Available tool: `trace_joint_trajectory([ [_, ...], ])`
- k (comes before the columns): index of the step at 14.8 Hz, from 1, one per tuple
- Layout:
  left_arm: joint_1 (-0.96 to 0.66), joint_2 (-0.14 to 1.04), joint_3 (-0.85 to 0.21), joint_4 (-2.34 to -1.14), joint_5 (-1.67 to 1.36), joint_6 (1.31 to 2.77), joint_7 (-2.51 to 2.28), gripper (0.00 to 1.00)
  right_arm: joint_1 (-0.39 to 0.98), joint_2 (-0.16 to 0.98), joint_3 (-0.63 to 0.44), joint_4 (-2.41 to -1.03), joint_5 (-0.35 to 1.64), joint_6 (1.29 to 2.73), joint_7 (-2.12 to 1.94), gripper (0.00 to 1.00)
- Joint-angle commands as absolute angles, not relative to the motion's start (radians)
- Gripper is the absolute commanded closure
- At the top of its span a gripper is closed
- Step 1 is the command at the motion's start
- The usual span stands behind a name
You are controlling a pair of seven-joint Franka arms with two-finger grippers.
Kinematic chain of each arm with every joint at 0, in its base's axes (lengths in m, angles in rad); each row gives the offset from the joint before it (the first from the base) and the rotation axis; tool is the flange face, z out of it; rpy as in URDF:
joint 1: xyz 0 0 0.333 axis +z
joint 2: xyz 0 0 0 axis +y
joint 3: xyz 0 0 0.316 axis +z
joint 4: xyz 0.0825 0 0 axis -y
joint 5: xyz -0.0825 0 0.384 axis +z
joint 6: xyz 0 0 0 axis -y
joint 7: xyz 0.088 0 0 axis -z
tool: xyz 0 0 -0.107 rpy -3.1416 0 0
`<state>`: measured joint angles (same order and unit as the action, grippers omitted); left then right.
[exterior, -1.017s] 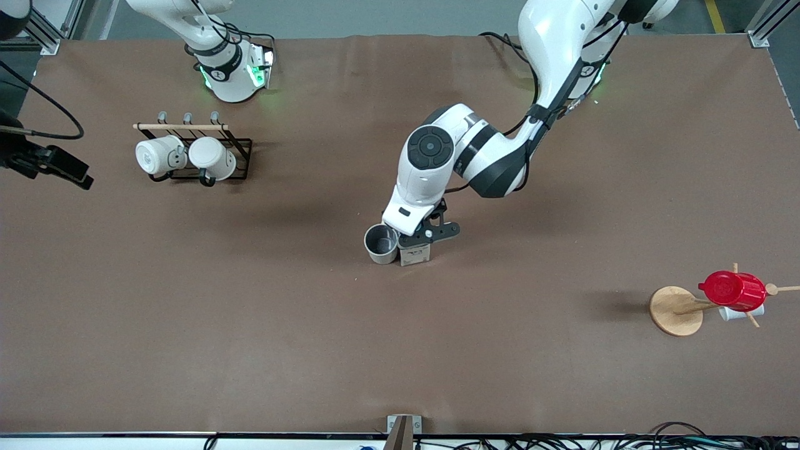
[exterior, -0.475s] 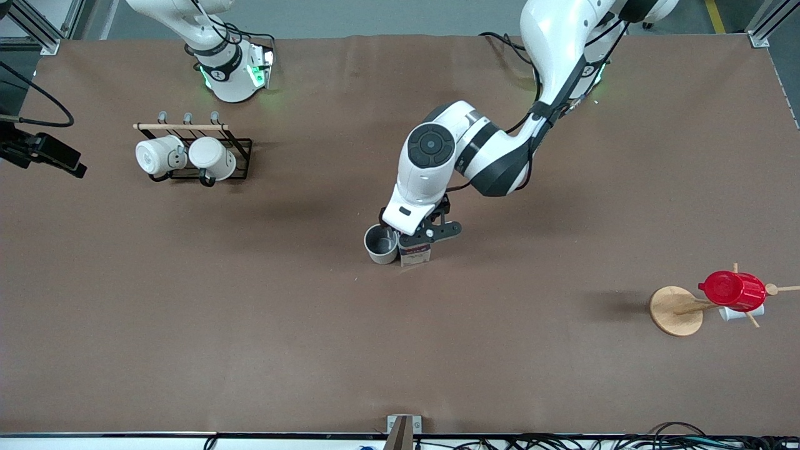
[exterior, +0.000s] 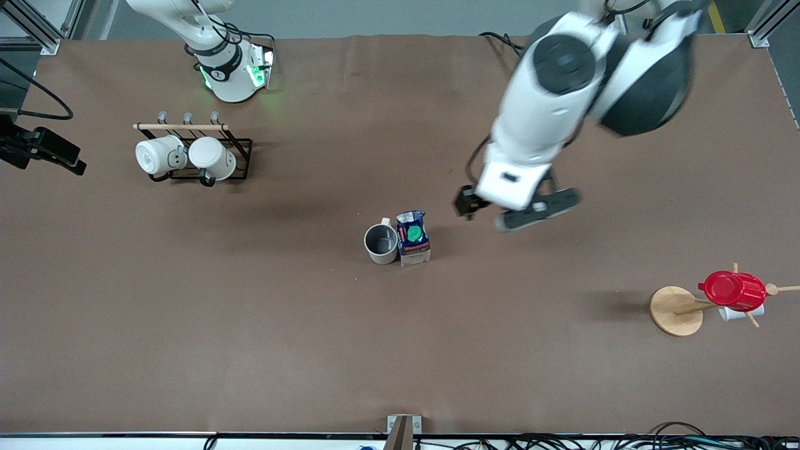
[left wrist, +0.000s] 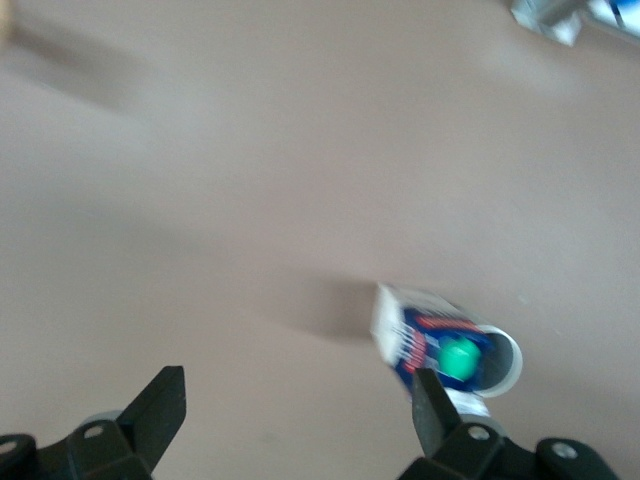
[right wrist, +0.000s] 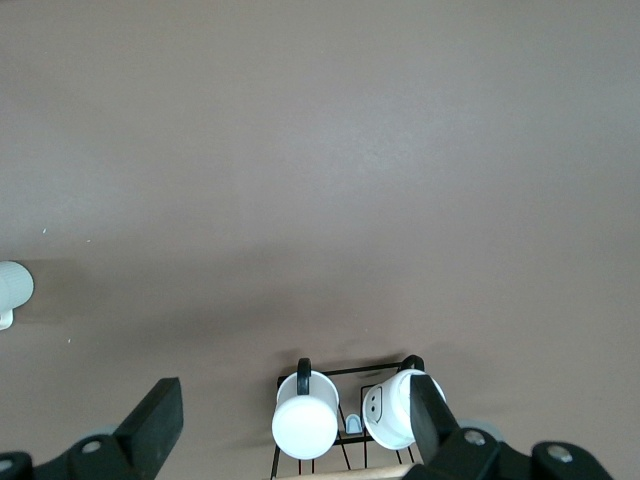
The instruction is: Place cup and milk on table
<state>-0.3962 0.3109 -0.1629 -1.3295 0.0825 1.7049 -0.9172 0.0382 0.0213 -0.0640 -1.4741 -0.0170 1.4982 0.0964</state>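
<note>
We are seeing the cup [exterior: 381,243] and the milk [exterior: 413,238] standing upright on the table [exterior: 250,325], touching side by side near its middle, with wide bare brown surface running out toward every edge. Our left gripper [exterior: 516,210] is hanging over bare tabletop toward the left arm's end from the milk, jaws spread wide and holding nothing. Our right gripper [right wrist: 290,425] is waiting at the right arm's end, jaws wide and empty, looking down on a black rack [exterior: 232,159] carrying two white mugs [exterior: 212,157].
</note>
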Motion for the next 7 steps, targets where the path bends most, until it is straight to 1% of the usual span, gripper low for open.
trace_joint_trajectory([
  [1, -0.321, 0.224, -0.172, -1.371, 0.124, 1.663, -0.830, 0.00, 0.040, 0.012, -0.067, -1.471, 0.002, 1.493, 0.084, 0.00],
  [3, -0.272, 0.180, -0.175, -1.382, 0.124, 1.623, -0.746, 0.00, 0.040, 0.012, -0.067, -1.471, 0.002, 1.494, 0.084, 0.00],
  [7, -0.132, 0.089, -0.179, -1.446, 0.101, 1.577, -0.482, 0.00, 0.038, 0.012, -0.067, -1.471, 0.000, 1.491, 0.078, 0.00],
])
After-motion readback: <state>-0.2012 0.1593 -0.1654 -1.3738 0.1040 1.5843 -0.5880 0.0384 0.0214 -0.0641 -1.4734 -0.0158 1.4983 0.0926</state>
